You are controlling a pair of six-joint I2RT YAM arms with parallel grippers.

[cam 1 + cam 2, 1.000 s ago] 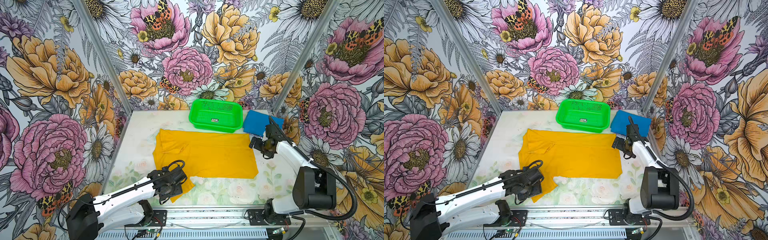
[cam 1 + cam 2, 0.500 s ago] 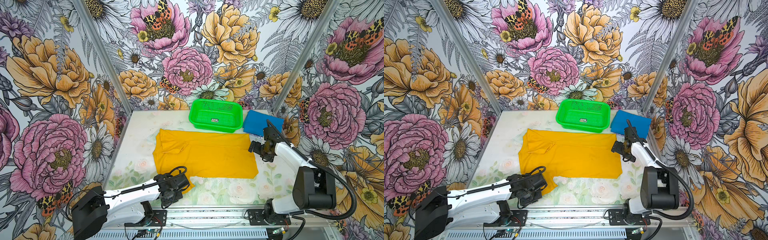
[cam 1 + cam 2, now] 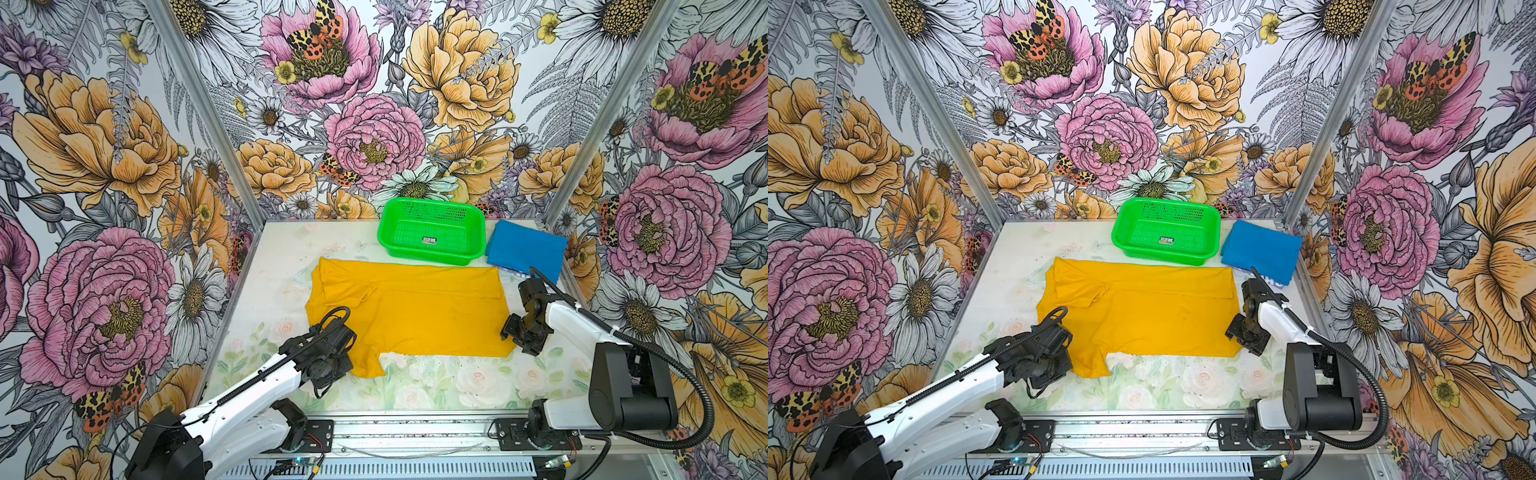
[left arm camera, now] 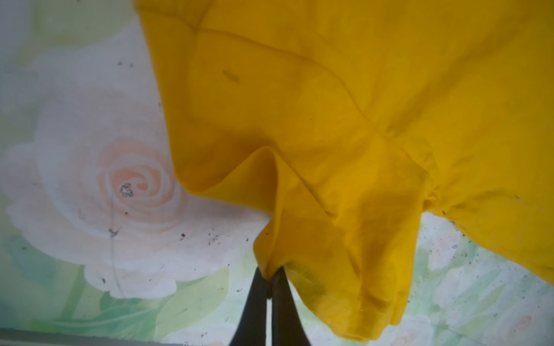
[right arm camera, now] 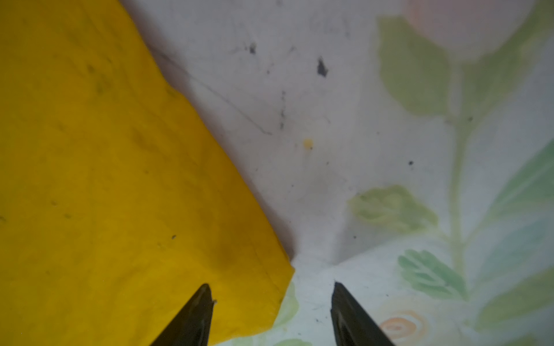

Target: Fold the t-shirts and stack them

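The mustard-yellow t-shirt (image 3: 415,316) lay spread flat between the left gripper (image 4: 269,278) and the right gripper (image 5: 271,292), with the folded blue t-shirt (image 3: 525,249) beyond the right one, beside the green basket (image 3: 428,258). The left gripper was pinched together on the yellow shirt's sleeve edge. The right gripper stood with jaws apart astride its hem corner.

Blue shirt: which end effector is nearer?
Right. The right end effector straddles the yellow shirt's corner, just in front of the blue shirt; the left end effector pinches its sleeve, much farther off.
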